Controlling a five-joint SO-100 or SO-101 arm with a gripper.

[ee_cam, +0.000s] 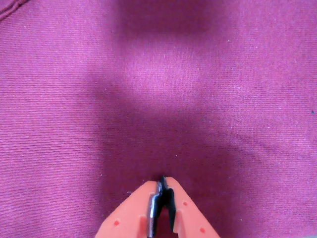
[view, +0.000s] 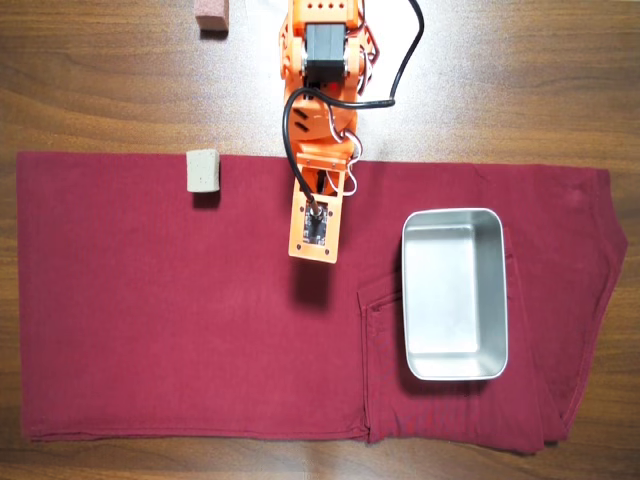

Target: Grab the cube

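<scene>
Orange gripper (ee_cam: 162, 182) at the bottom edge of the wrist view, jaws pressed together, only a thin dark seam between the tips, nothing held. Beyond it, wrist view shows only magenta-red cloth (ee_cam: 208, 89) with soft shadow patches; no cube in that frame.

Overhead view: arm (view: 322, 90) reaches down from the top centre, black cable looping off its upper section. Gripper end (view: 313, 255) hangs over the dark red cloth (view: 180, 330), roughly mid-width, near the cloth's top edge; its shadow falls on the fabric just below it. Jaw state not readable from this angle, wrist view settles it.

The cube (view: 204, 170), beige-grey and matte, sits on the cloth at its top edge, left of the gripper in the overhead view and clear of it, no contact. Metal tray (view: 454, 366), rectangular with rounded corners, lies on the right part of the cloth, right of the gripper and apart from it, nothing inside. Reddish-pink block (view: 211, 14) sits on the bare wooden table (view: 520, 80) at the top edge of frame, above the cube, partly cut off.
</scene>
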